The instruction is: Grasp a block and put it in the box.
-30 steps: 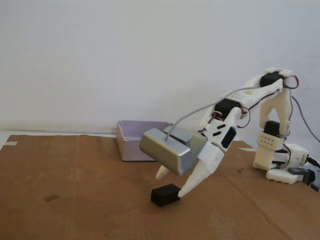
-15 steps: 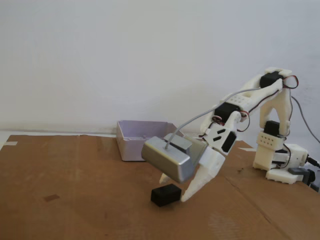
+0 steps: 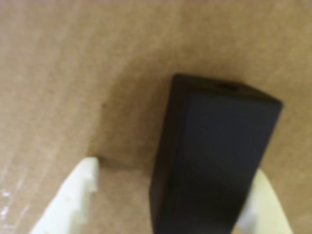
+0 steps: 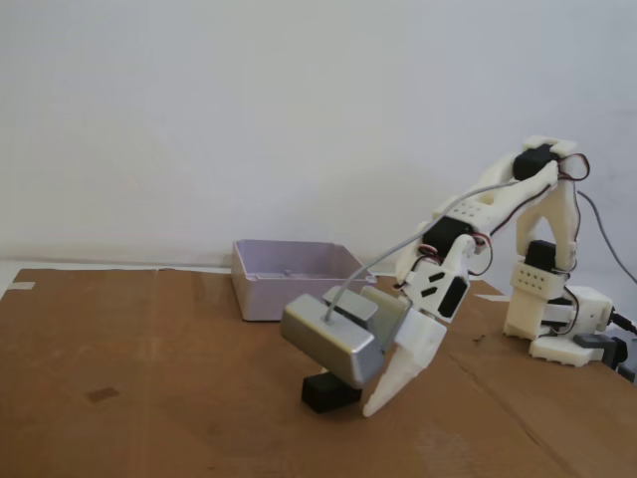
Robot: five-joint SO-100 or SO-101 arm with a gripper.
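Wrist view: claw (image 3: 170,195) stands apart around the block (image 3: 214,156), grasp step.
Next it must close, then lift toward the box (image 4: 289,277).

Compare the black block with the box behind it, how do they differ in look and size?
The block is matte black and solid; the box is pale lavender-grey, open on top and hollow. The block is small and compact, while the box is clearly wider, with low walls. The block sits between the open tool's fingers, partly hidden by the silver camera housing in the fixed view; the box stands apart, farther back. Both rest on the brown cardboard.
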